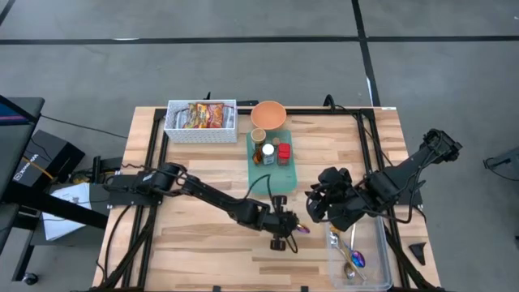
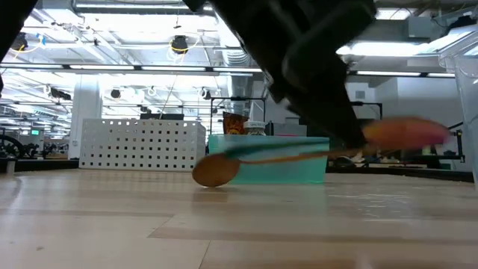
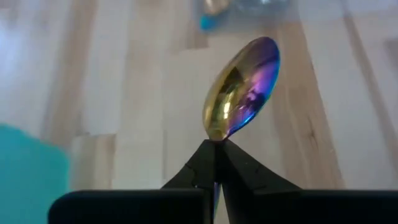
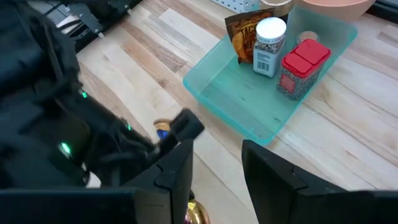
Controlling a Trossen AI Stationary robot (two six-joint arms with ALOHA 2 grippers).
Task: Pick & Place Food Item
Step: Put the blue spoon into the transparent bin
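Observation:
My left gripper stands near the middle of the table, shut on an iridescent gold-purple spoon. The spoon's bowl sticks out past the fingertips. In the low view a thin shaft leads from the gripper to a gold rounded end low over the table. My right gripper hangs open just to the right, nothing between its fingers. Snack packets lie in a white basket. Spice jars stand in a teal tray. My left gripper pinches the spoon's neck, just behind the bowl, between its two fingertips. The fingers slant down from the table's left. The bowl is lifted clear and sits higher than the gold end. Whether that end touches the table I cannot tell.
A clear bin holding more spoons sits at the near right, nearer the front edge than both grippers. An orange bowl stands at the far edge beside the basket. Bare wood lies along the near left.

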